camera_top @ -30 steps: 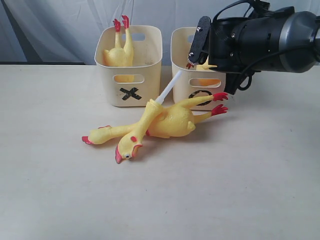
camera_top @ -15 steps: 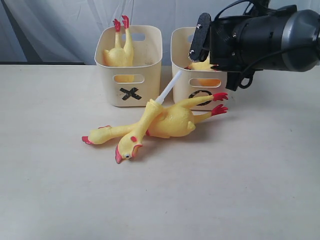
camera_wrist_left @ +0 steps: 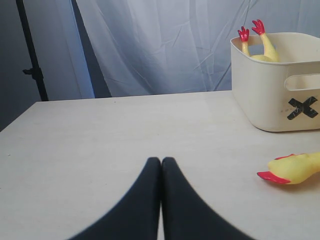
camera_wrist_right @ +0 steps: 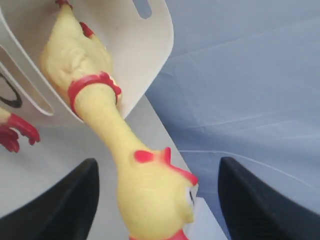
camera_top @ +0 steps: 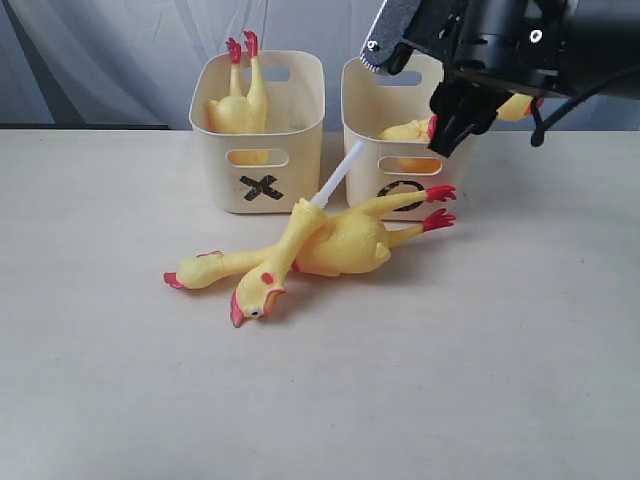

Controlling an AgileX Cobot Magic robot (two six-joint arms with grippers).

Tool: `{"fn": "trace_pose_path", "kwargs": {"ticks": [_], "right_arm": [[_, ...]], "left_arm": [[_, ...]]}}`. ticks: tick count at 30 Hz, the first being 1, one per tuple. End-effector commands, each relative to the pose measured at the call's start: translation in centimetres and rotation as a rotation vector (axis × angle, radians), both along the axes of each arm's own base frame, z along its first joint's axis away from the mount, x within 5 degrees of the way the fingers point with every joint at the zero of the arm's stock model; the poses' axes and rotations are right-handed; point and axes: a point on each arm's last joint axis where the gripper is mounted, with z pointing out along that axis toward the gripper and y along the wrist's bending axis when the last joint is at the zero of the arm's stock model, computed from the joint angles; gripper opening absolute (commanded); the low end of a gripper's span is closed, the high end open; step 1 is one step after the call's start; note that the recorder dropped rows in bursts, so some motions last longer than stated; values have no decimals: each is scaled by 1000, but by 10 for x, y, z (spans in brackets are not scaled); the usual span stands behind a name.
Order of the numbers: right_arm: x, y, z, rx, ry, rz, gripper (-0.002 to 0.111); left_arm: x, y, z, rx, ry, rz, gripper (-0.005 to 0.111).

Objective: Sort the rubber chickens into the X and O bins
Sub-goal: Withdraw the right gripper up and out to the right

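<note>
Yellow chicken (camera_top: pixel 238 105) in X bin (camera_top: pixel 300 170), another chicken (camera_wrist_right: pixel 95 100) over O bin (camera_top: pixel 362 150) rim, loose inside part-open right end effector (camera_wrist_right: pixel 159 200). Pair of chickens (camera_top: pixel 330 245) waiting on desk (camera_top: pixel 500 350). Left end effector (camera_wrist_left: pixel 161 165) closed, empty.

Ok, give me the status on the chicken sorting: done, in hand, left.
Done: one chicken feet-up in the X bin. In hand: a second chicken lies in the O bin, neck draped over the rim, head inside the open right gripper. Left: two crossed chickens on the table before the bins; the left gripper is shut.
</note>
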Motion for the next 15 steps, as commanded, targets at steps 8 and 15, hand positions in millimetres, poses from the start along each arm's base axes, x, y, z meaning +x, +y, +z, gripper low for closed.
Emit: {"fn": "trace_pose_path", "kwargs": {"ticks": [8,15], "right_arm": [[-42,58,5,168,50,215,64],[-50,82,-7,725,200,49,64]], "left_arm": [[0,0,0,-5,-12,1,0],[0,0,0,-5,-12,1,0]]}}
